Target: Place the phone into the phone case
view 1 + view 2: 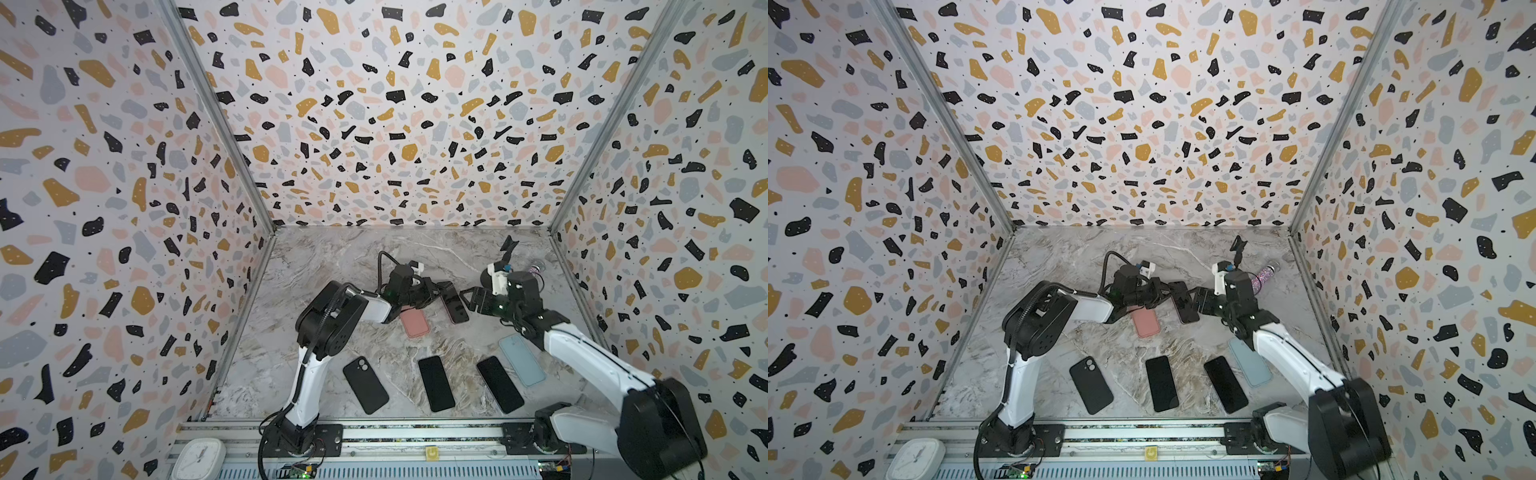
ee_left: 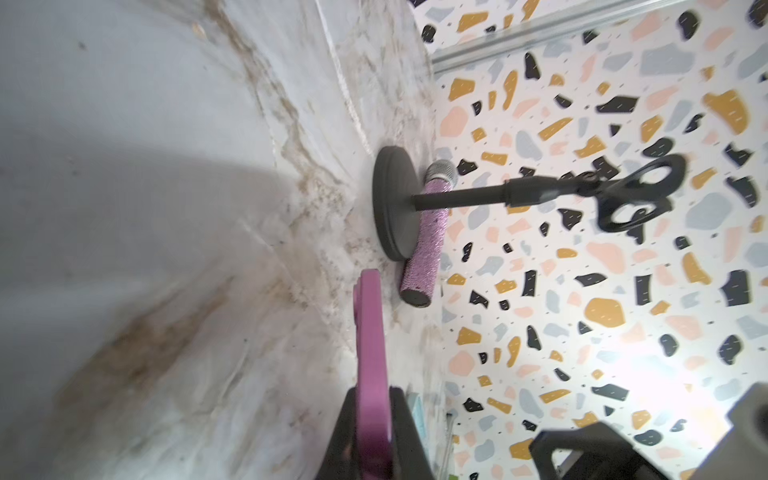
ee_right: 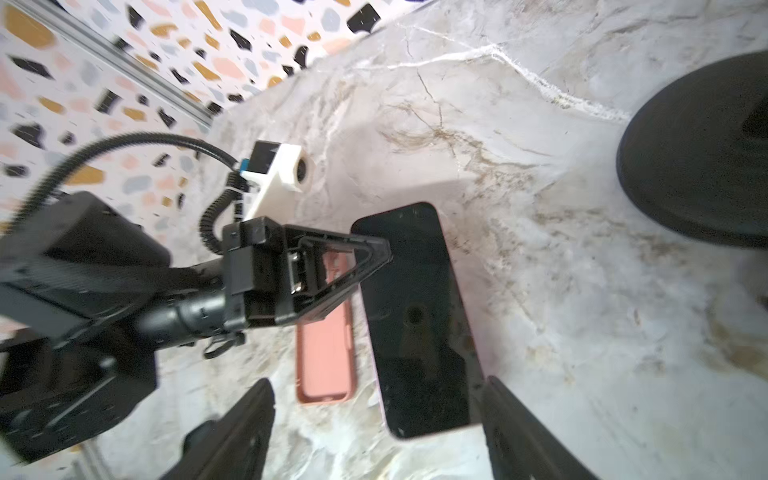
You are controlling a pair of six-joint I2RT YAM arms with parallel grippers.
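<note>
We see the salmon-pink silicone phone case [image 3: 326,361] lying open side up on the marble table [image 3: 561,270] with nothing in it. Just beside it, our left gripper [image 3: 386,253] is clamped on the black-screened, pink-backed phone [image 3: 415,316]. Our right gripper [image 3: 378,380] stands spread, its 2 fingers straddling the phone's other end.

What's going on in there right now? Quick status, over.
Left hand shut on the phone, at its corner. Right hand open, straddling its other end. Pink case empty, beside it. Microphone stand stands clear.
</note>
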